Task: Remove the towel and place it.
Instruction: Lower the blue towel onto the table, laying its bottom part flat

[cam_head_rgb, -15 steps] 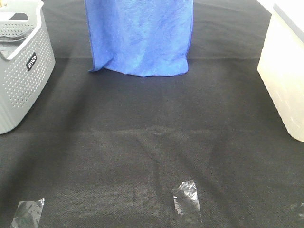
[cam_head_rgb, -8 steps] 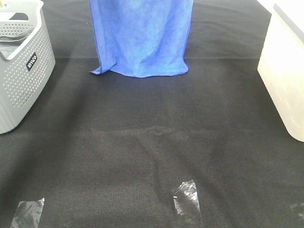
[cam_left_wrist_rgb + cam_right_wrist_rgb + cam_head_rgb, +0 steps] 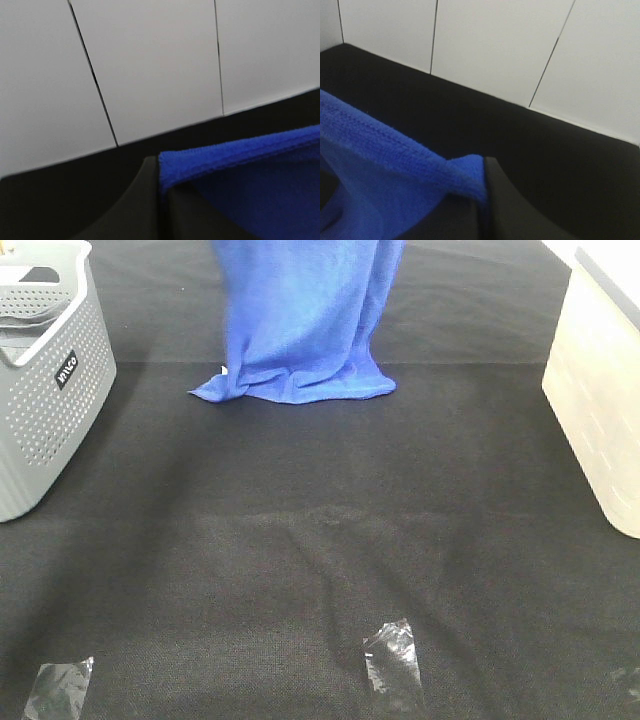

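Observation:
The blue towel [image 3: 300, 320] hangs from above the top edge of the exterior view. Its lower hem lies crumpled on the black table at the back centre, with a small white tag at its left corner. Both grippers are outside the exterior view. In the left wrist view my left gripper [image 3: 162, 175] is shut on the towel's [image 3: 250, 175] stitched hem. The right wrist view has my right gripper [image 3: 482, 185] shut on another stretch of the towel's [image 3: 380, 165] hem. White wall panels show behind both.
A grey perforated basket [image 3: 40, 410] stands at the left edge of the table. A white bin [image 3: 600, 410] stands at the right edge. Pieces of clear tape [image 3: 392, 665] [image 3: 58, 687] lie near the front of the black cloth.
The towel has come down: its bottom edge, hanging flat before, now bunches on the table. The hanging part has narrowed, its left side drawn to the right.

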Motion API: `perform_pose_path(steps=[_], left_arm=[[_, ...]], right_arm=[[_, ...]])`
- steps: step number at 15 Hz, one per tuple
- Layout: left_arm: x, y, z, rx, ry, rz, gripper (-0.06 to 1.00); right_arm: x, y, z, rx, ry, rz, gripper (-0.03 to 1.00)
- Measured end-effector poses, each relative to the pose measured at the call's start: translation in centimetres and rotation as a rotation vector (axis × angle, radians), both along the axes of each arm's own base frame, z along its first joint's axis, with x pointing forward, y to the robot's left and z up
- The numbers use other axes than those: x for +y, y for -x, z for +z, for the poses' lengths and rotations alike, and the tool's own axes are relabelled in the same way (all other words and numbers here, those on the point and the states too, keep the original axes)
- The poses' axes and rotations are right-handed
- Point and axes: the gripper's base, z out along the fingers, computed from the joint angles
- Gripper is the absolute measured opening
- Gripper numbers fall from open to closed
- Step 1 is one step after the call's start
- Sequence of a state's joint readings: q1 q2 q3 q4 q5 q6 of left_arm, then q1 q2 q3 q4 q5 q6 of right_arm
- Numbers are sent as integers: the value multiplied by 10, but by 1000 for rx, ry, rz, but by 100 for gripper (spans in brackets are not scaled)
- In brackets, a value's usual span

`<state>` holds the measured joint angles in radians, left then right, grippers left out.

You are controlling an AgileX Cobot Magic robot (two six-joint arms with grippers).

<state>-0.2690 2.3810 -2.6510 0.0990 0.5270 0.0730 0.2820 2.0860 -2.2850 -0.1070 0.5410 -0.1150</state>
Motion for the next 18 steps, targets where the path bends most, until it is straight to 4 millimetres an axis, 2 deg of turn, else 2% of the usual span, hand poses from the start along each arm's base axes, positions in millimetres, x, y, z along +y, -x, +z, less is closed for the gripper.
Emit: perform_pose_path(steps=[3, 7, 10, 13, 14, 18], left_arm=[[-3, 34, 16, 247, -37, -129, 0], [1, 68, 27, 479, -87, -190, 0], [4, 81, 42, 499, -34, -172, 0], [9, 100, 57, 512, -28, -166, 0], [12, 110, 57, 546, -33, -164, 0], [25, 173, 52, 689, -56, -188, 0]], right_arm=[[-10, 29, 13, 189, 40, -24, 3], [-15, 66, 30, 367, 10, 2, 3], [-16, 84, 30, 502, 9, 26, 3], [-17, 100, 40, 506, -29, 57, 3], [-18, 112, 46, 507, -41, 65, 3], [-23, 153, 39, 591, -71, 85, 3]])
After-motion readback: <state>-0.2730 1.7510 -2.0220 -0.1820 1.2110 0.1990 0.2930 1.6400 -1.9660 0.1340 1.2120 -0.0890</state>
